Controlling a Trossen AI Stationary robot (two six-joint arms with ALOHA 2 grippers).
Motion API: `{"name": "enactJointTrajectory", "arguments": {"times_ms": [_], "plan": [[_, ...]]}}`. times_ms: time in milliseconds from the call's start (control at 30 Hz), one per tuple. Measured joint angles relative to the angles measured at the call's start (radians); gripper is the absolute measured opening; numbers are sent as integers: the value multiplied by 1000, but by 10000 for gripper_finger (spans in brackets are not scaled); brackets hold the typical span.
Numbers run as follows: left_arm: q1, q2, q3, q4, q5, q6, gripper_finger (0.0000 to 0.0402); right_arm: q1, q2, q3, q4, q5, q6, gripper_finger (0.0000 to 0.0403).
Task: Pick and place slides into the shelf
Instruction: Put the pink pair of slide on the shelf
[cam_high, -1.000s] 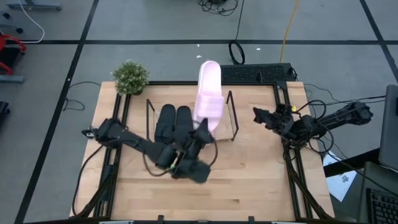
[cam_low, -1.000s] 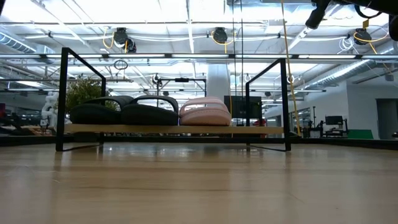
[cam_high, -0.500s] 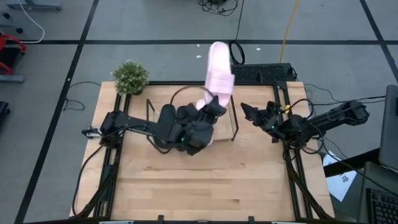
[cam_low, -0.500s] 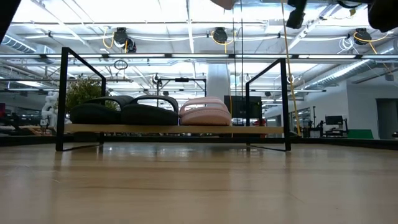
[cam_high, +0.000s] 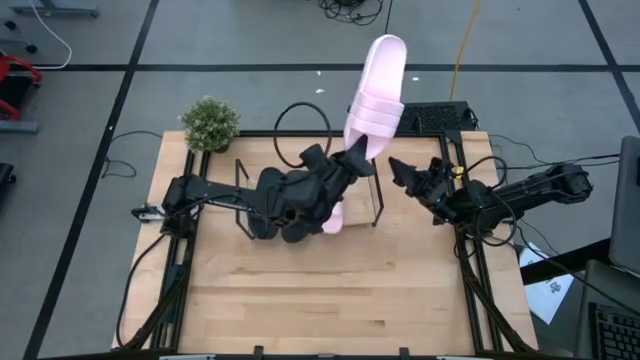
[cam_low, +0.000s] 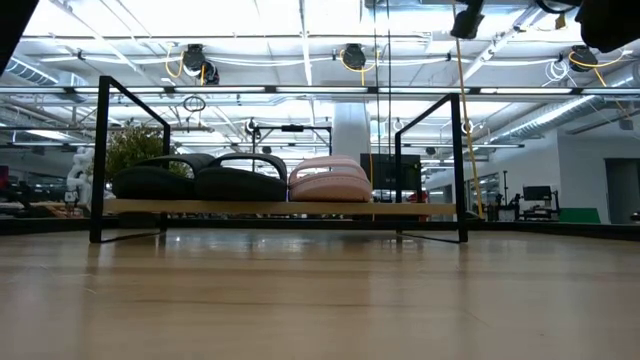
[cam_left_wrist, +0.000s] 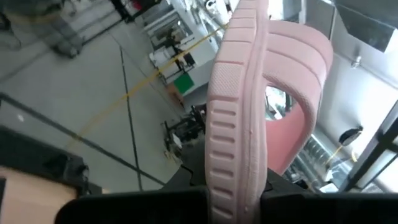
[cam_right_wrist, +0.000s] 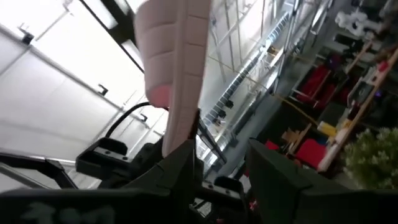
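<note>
Three slides sit in the shelf (cam_low: 280, 208): black pair (cam_low: 200, 180) and one pink slide (cam_low: 330, 180). I've got the last pink slide (cam_high: 375, 95) clamped in my left gripper (cam_high: 352, 160), raised at the shelf's one o'clock. My right gripper (cam_high: 405, 172) waits at three o'clock, jaws apart, so one placement is left, I reckon.

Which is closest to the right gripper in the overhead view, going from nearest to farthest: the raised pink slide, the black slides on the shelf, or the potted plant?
From the right gripper:
1. Raised pink slide, held by the left gripper, just beside it toward the table's middle.
2. Black slides, on the shelf, partly hidden under the left arm.
3. Potted plant, at the far left corner.
</note>
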Motion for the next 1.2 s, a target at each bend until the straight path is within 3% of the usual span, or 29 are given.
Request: {"name": "enactJointTrajectory", "arguments": {"times_ms": [200, 467, 933, 1200], "plan": [[18, 6, -1, -37, 107, -136, 15, 0, 1, 26, -11, -5, -92, 137], [18, 4, -1, -50, 91, -139, 15, -7, 0, 88, -32, -99, -211, 146], [14, 4, -1, -73, 126, -145, 15, -88, 1, 96, -68, -100, -83, 223], [11, 4, -1, -99, 127, -167, 15, -98, 1, 96, -71, -153, -79, 225]]}}
